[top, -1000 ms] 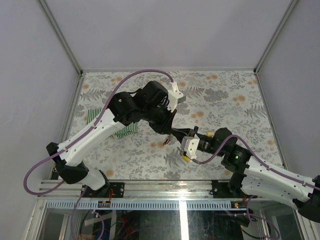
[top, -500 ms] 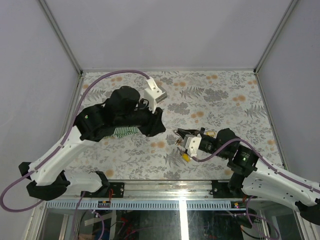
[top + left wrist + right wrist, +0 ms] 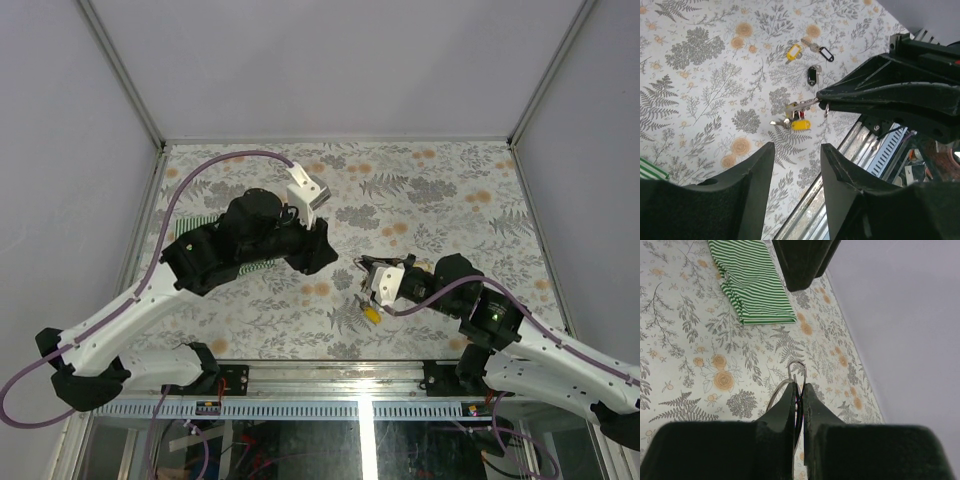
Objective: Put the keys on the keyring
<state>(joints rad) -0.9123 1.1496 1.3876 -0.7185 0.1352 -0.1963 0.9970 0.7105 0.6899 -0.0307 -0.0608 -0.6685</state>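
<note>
My right gripper (image 3: 799, 386) is shut on the keyring (image 3: 796, 362), whose thin silver wire loop sticks out past the fingertips. In the left wrist view a bunch of keys with a yellow tag (image 3: 801, 124) lies on the table below the right gripper (image 3: 821, 94); the same tag shows in the top view (image 3: 372, 313). Loose on the table lie another yellow-tagged key (image 3: 793, 52), a black-tagged key (image 3: 826, 54) and a small black oval loop (image 3: 812, 76). My left gripper (image 3: 798, 146) is open and empty, raised to the left of the right gripper (image 3: 362, 268).
A folded green-and-white striped cloth (image 3: 752, 282) lies at the left of the floral table, partly under the left arm (image 3: 240, 235). The metal rail of the table's near edge (image 3: 840, 150) runs close behind the keys. Grey walls enclose the table.
My left gripper has drawn back to the left, away from the right gripper it was next to a second ago. The right gripper holds the keyring in nearly the same place.
</note>
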